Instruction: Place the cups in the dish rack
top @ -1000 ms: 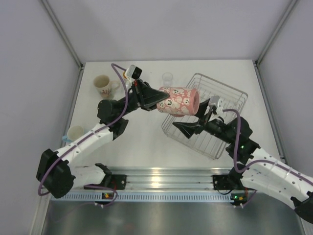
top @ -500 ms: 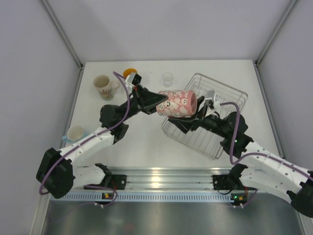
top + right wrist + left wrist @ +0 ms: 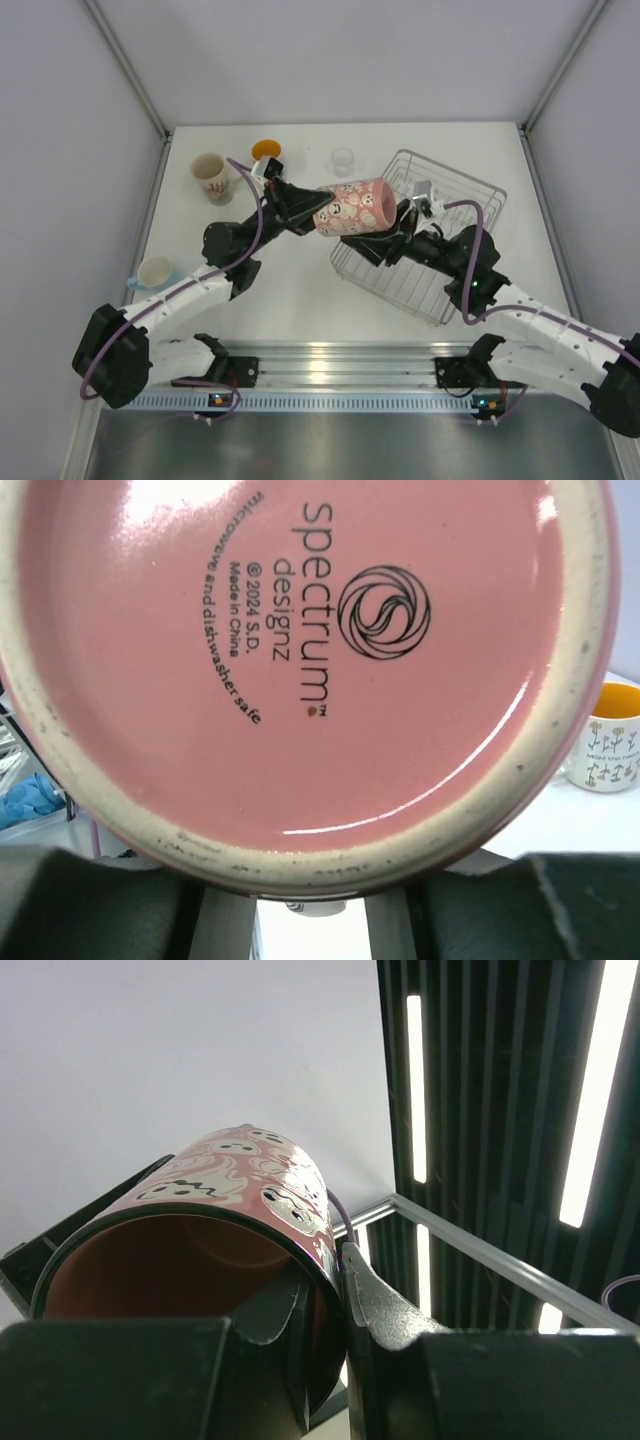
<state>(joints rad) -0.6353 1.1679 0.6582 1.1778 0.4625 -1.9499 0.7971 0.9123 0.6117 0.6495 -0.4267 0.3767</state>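
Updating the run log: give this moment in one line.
left tool: shut on pink mug rim | right tool: at mug base, grip unclear | dish rack: mug not in

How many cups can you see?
5. A pink mug held in the air; cream mug, orange-inside mug and clear glass along the far side; light blue cup at the left edge. Others may be hidden.

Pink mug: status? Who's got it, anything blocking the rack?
Left fingers clamped on pink mug rim, mug sideways in air. Right fingers at its base, grip unclear. Rack shows no cups; only right arm and part of pink mug above it.
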